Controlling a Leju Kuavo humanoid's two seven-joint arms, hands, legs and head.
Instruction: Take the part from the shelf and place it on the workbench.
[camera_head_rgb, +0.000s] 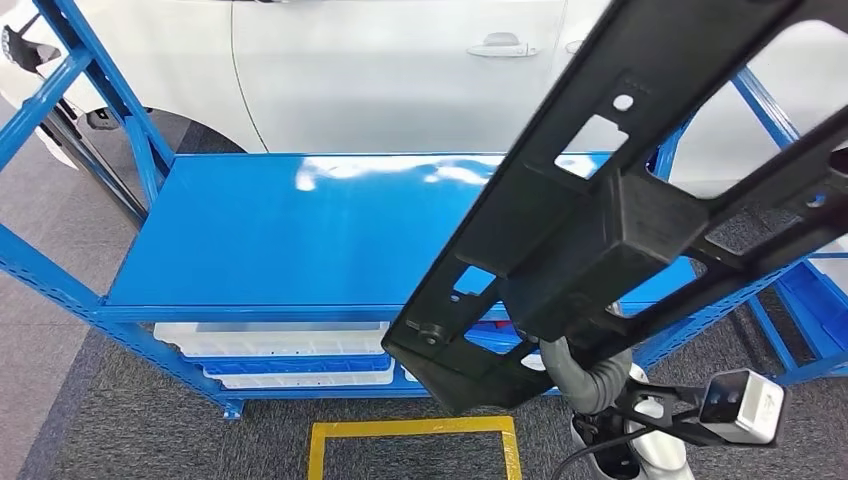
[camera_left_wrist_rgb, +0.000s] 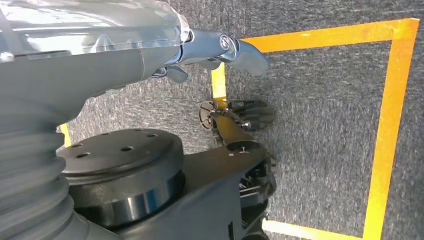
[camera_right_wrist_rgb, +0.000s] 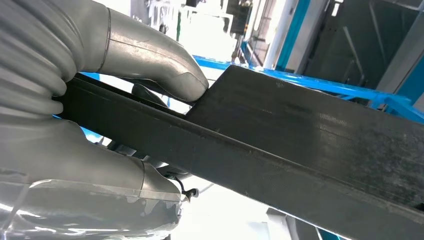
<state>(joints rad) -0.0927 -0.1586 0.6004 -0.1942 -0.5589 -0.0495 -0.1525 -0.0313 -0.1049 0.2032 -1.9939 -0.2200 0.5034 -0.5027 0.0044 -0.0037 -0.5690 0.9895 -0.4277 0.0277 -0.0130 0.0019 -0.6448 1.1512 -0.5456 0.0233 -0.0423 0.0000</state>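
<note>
The right hand (camera_right_wrist_rgb: 125, 130) is clamping a long black plastic part (camera_head_rgb: 610, 200), a flat slotted frame with matte ribs, its long axis slanting from low near the robot up and away rightward, above the glossy blue shelf (camera_head_rgb: 300, 230). The left hand (camera_left_wrist_rgb: 220, 50) is hanging over grey carpet, fingers apart, grasping nothing.

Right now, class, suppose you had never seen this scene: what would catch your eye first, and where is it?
A long black part full of cut-outs cuts diagonally across the head view, gripped by the right hand. Behind it stands a bright blue shelf with a white car beyond. On the grey carpet a yellow taped square lies below the left hand.
</note>
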